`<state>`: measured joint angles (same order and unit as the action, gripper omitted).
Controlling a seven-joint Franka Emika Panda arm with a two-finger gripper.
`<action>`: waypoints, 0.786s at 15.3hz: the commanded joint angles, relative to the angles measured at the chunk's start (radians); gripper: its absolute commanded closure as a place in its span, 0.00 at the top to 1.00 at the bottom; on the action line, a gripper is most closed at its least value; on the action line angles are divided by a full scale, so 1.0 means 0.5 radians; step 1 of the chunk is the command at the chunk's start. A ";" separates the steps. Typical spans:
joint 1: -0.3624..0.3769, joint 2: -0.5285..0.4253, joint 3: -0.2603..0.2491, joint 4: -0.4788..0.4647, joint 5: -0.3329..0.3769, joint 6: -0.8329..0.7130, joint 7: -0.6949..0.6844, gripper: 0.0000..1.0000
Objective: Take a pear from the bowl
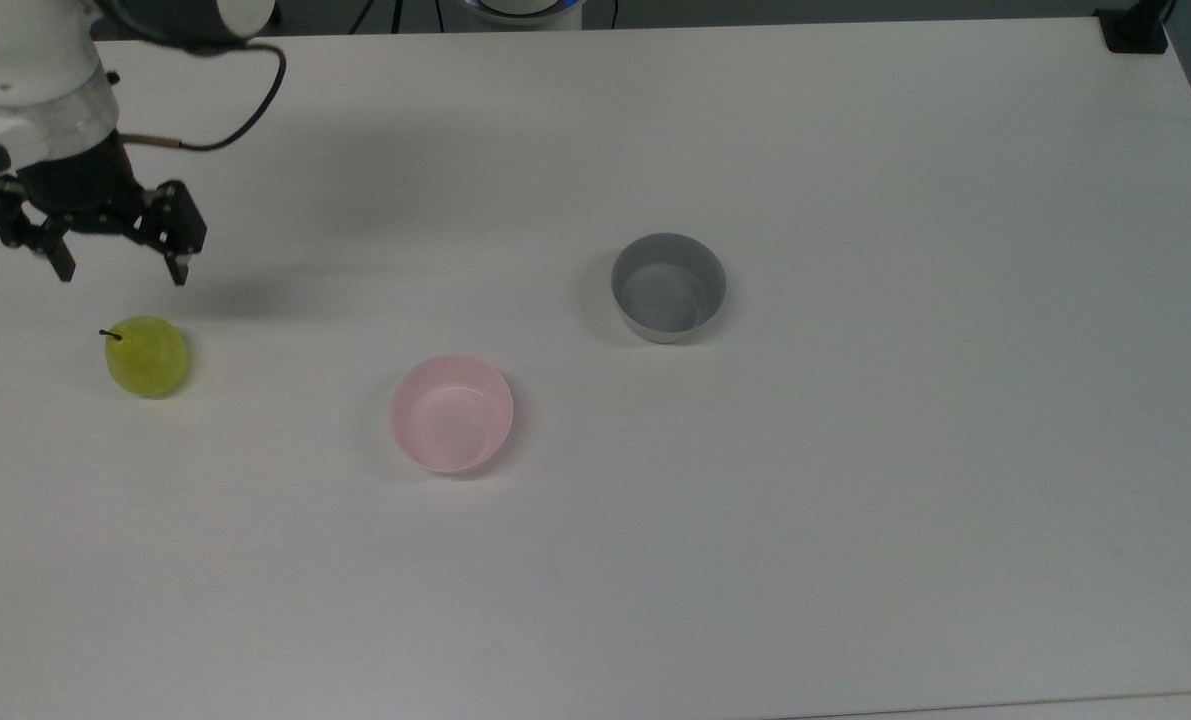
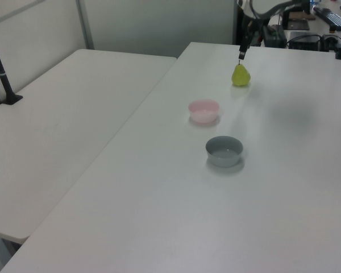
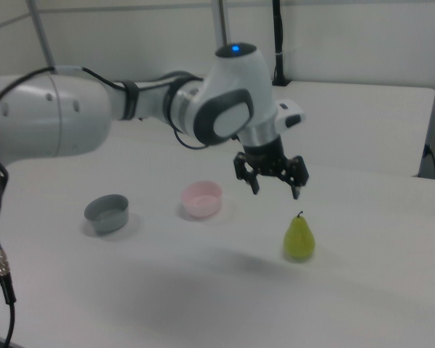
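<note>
Bright, even, diffuse overhead light. Soft faint shadows on the white table [image 1: 855, 500], a broad blurred one at the top view's far left. Mild softness, no glare.

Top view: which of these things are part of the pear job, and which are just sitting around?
Part of the job:
- pear, upright on the table, outside any bowl
- pink bowl, nothing in it
- gripper, open, above the pear

Just sitting around:
- grey bowl, nothing in it
</note>
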<state>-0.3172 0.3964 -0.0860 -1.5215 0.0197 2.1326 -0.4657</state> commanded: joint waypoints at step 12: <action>0.373 -0.667 0.012 -0.052 -0.033 -0.915 0.814 1.00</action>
<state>-0.1682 0.1159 -0.0782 -1.5216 -0.0100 1.7216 -0.1535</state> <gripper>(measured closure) 0.000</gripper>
